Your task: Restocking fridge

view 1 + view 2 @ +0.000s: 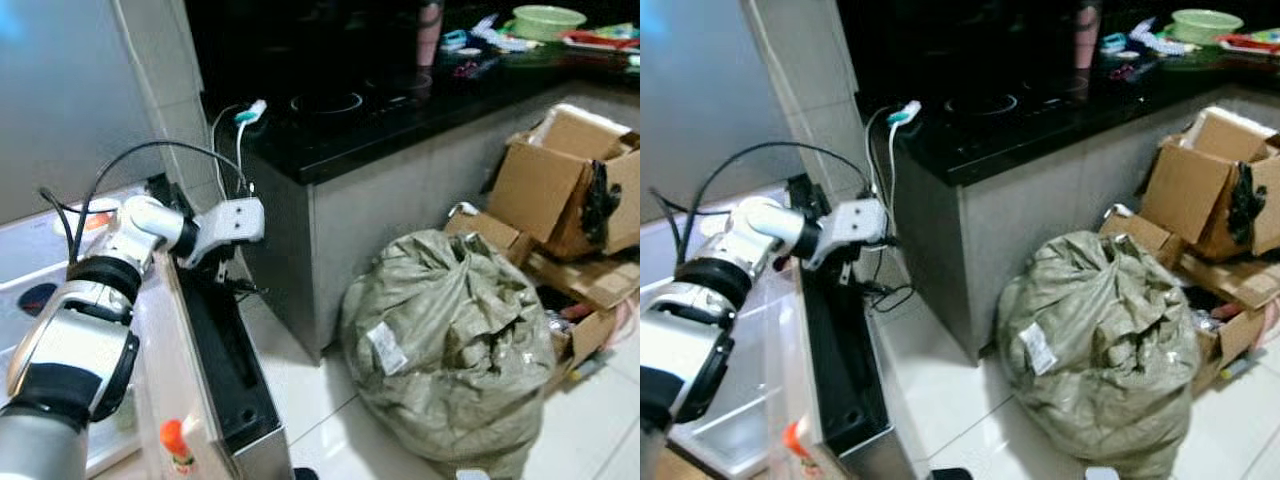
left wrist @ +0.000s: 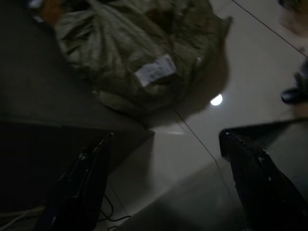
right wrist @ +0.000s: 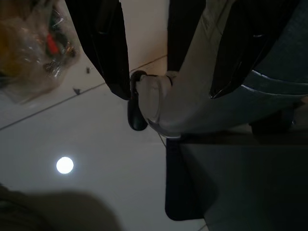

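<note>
Left end effector (image 2: 163, 183) spread wide at fridge door (image 1: 215, 360) top edge, near desk (image 1: 400, 120); sack (image 1: 450, 350) on floor.

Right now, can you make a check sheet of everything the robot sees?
Surface: white tiled floor; black counter.
Job's things: open fridge door, orange-capped bottle in its shelf.
Clutter: big green sack, torn cardboard boxes, green bowl.
Claws: left claw open, over the door's top edge; right claw points at the floor.
Cables: white cable hangs off the counter.
Surroundings: grey wall.
</note>
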Controlling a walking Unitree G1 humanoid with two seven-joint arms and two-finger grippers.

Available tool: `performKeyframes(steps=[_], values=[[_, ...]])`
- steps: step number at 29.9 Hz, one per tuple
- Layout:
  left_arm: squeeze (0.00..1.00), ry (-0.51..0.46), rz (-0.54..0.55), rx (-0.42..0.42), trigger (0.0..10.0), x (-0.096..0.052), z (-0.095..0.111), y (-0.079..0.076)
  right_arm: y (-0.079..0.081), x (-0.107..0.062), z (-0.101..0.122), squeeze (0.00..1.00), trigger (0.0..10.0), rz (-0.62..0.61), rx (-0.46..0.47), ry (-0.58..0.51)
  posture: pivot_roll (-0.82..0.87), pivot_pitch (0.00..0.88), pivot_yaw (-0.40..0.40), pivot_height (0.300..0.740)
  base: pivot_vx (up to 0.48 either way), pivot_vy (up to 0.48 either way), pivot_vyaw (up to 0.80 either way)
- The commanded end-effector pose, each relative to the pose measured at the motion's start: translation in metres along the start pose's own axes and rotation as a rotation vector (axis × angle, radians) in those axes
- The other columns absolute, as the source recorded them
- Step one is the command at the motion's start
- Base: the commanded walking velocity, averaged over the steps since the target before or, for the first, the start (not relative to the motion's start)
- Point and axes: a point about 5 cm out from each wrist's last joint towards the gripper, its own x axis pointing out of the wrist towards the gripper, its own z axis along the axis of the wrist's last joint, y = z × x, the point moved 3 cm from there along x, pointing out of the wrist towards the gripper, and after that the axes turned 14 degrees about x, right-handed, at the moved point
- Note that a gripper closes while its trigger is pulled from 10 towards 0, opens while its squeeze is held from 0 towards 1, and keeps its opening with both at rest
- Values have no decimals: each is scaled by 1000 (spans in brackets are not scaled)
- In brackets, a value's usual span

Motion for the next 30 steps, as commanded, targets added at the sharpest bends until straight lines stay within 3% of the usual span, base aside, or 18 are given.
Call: performKeyframes(steps=[1,9,14,20,29,30], values=[[0,22,-51,-20,10000,0,-6,-9,-1,0,-3,0,10000,-7,4,8,-176,24,64,740,0,0,0],[0,-39,10,-49,10000,4,2,0,-2,-1,-4,0,10000,-10,1,10,-175,24,63,740,0,0,0],[0,-72,-2,-48,10000,6,5,-2,-1,0,-4,0,10000,-9,-1,11,-173,25,63,740,0,0,0],[0,-78,-20,-44,10000,5,5,-4,0,0,-4,0,10000,-7,-2,12,-173,26,62,740,-416,0,0],[0,-98,-3,-46,10000,0,9,1,0,0,-6,0,10000,-8,-4,17,-172,25,63,740,-480,0,0],[0,-135,27,-55,10000,-1,14,7,1,0,-7,0,10000,-6,-4,18,-173,23,65,740,0,0,0]])
